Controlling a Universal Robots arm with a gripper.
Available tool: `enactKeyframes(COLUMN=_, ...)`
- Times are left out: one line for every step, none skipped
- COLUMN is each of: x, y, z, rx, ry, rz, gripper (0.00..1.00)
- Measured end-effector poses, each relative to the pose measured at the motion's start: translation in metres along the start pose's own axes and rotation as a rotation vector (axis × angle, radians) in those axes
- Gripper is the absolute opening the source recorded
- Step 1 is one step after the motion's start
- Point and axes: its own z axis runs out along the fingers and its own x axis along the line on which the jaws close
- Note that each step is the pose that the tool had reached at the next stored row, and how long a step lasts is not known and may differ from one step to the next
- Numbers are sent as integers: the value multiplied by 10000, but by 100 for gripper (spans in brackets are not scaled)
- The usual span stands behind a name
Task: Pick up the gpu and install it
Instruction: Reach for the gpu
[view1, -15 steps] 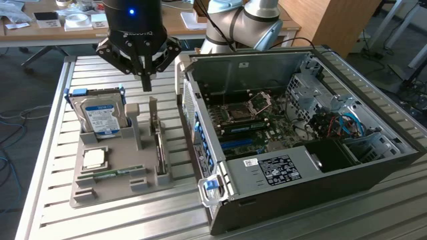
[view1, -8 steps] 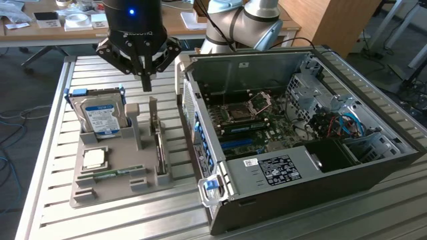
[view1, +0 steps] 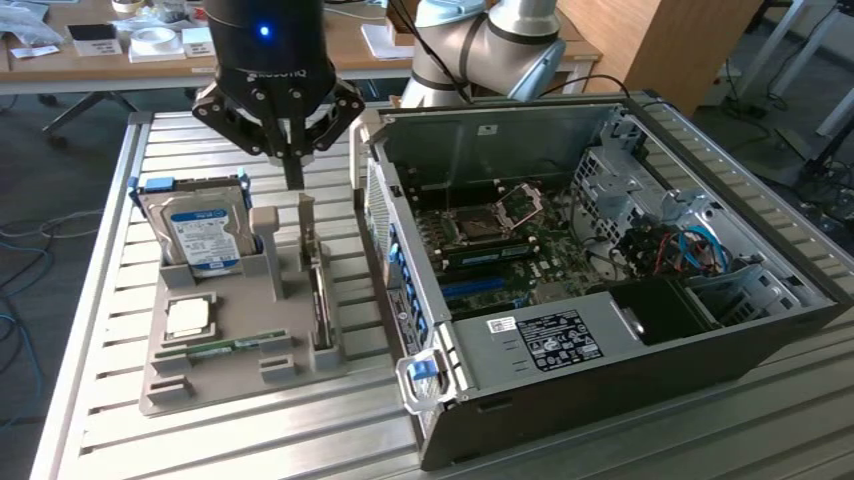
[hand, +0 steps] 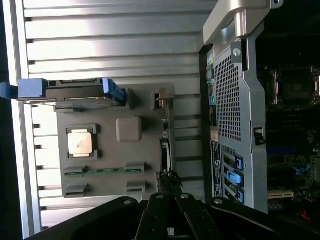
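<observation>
The gpu (view1: 318, 290) stands on edge in a slot of the grey holder tray (view1: 220, 385), its silver bracket (view1: 306, 215) at the far end. In the wrist view the gpu (hand: 165, 145) shows edge-on as a thin dark strip. My gripper (view1: 294, 180) hangs above the card, toward the end away from the bracket, with its fingers shut together and nothing between them. In the wrist view the gripper (hand: 168, 192) sits over one end of the card. The open computer case (view1: 747, 350) lies to the exterior view's right of the tray, its motherboard (view1: 501, 255) exposed.
On the tray also stand a silver hard drive (view1: 200, 235) with a blue-white label, a square processor (view1: 187, 318) and a green memory stick (view1: 220, 348). The case wall (view1: 380, 215) rises close beside the gpu. All rests on a slatted metal table (view1: 80, 300).
</observation>
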Motion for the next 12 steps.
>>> enactKeyframes(x=0, y=-4, z=7, rx=1, ry=1, rz=0, gripper=11)
enactKeyframes(x=1, y=-8, z=14, rx=2, ry=1, rz=-1, gripper=11)
enactKeyframes(x=2, y=-10, z=21, rx=2, ry=1, rz=0, gripper=11)
enactKeyframes(x=3, y=-12, z=28, rx=2, ry=1, rz=-1, gripper=11)
enactKeyframes(x=4, y=-13, z=34, rx=3, ry=1, rz=-1, gripper=11)
enactKeyframes(x=5, y=-14, z=37, rx=3, ry=2, rz=-2, gripper=11)
enactKeyframes(x=6, y=-14, z=38, rx=5, ry=3, rz=-3, gripper=11)
enactKeyframes(x=11, y=-14, z=39, rx=4, ry=2, rz=-1, gripper=11)
enactKeyframes(x=18, y=-14, z=41, rx=2, ry=0, rz=0, gripper=11)
enactKeyframes(x=23, y=-16, z=41, rx=3, ry=0, rz=0, gripper=11)
enactKeyframes(x=23, y=-20, z=42, rx=3, ry=2, rz=-3, gripper=11)
enactKeyframes(x=23, y=-26, z=43, rx=5, ry=2, rz=-3, gripper=11)
